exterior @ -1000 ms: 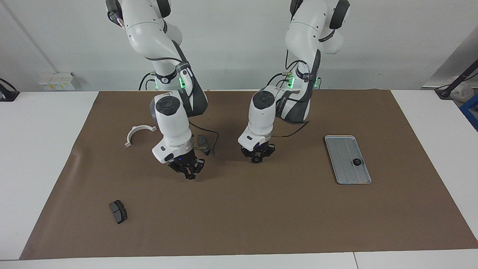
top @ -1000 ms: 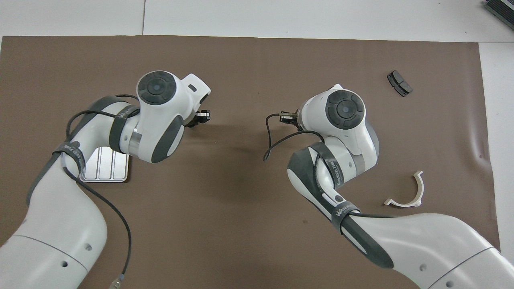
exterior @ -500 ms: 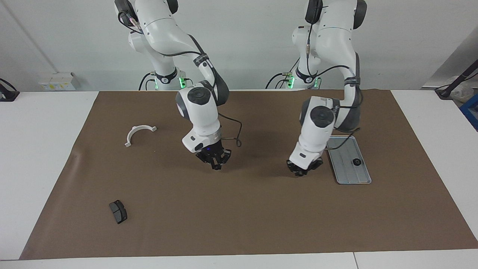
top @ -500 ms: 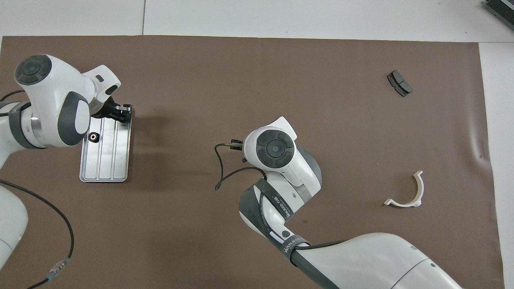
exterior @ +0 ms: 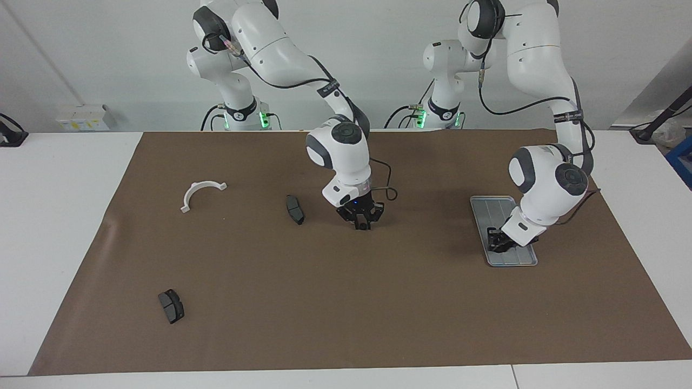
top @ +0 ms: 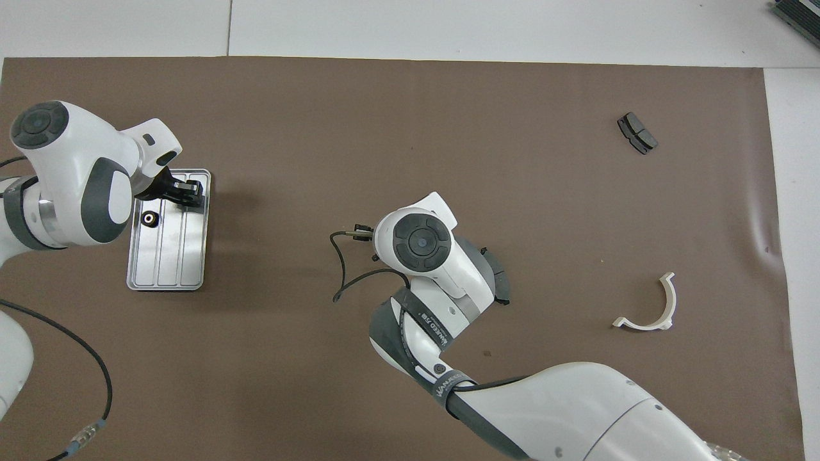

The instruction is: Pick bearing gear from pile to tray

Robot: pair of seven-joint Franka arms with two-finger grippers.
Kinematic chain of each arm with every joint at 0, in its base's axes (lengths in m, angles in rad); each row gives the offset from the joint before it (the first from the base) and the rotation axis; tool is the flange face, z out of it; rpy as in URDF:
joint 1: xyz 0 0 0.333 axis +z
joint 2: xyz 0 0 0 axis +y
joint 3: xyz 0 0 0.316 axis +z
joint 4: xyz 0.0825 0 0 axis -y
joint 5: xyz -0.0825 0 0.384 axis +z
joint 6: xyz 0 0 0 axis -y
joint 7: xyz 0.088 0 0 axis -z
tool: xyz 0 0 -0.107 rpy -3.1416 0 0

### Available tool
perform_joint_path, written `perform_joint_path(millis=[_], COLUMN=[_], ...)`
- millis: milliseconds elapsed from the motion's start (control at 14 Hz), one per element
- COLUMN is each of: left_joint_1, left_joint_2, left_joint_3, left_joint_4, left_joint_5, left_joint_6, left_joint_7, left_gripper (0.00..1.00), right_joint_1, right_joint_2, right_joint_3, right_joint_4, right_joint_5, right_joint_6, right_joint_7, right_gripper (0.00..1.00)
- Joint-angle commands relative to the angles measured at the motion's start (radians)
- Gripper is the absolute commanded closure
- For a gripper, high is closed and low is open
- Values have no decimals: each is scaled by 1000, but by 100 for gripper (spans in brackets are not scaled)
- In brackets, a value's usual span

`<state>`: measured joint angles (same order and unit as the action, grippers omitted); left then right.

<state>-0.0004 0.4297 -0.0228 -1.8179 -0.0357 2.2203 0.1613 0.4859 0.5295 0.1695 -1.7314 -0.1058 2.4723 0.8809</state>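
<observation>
One small black ring [top: 148, 218] is seen lying in the tray [top: 168, 282], toward the left arm's end of the surface. The left pincer [top: 182, 192] is held low over that tray; whether it is released or clenched on a second ring cannot be told. The right pincer [exterior: 361, 219] hangs over mid-surface, its state likewise unclear. Among the pile, only the white bracket [exterior: 201, 193] and two brake pads [exterior: 294, 209] [exterior: 171, 306] are visible, so little is judged left.

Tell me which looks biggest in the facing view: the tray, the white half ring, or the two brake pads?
1. Tray
2. White half ring
3. Two brake pads, one nearer the robots and one farther from them: they look about alike, so I won't rank them.
</observation>
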Motion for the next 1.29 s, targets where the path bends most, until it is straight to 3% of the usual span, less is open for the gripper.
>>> perform_joint_path(millis=[0, 214, 357, 571, 857, 1000, 1214], left_joint_1=[11, -25, -97, -278, -479, -542, -589], left_joint_2=[-25, -14, -14, -14, -14, -17, -17], left_joint_3=[-14, -14, -9, -5, -6, -6, -5], left_joint_4=[-12, 80, 110, 109, 97, 88, 39], left_joint_5=[-15, -128, -178, -141, -6, -6, -1], left_joint_6=[15, -13, -7, 13, 38, 38, 58], left_joint_7=[26, 3, -114, -366, -641, -677, -681], left_gripper=[0, 0, 0, 0, 3, 18, 32], right_joint_1=[-42, -166, -229, -328, -420, -447, -464], right_joint_2=[-14, -129, -186, -279, -393, -462, -516], right_joint_3=[-1, 1, 1, 1, 1, 1, 1], right_joint_4=[55, 0, -43, -65, -63, -53, -2], right_joint_5=[-15, -15, -15, -15, -15, 0, 17], right_joint_6=[-64, -76, -82, -180, -323, -419, -559], right_joint_7=[15, -63, -92, -176, -293, -365, -456], right_gripper=[0, 0, 0, 0, 0, 0, 0])
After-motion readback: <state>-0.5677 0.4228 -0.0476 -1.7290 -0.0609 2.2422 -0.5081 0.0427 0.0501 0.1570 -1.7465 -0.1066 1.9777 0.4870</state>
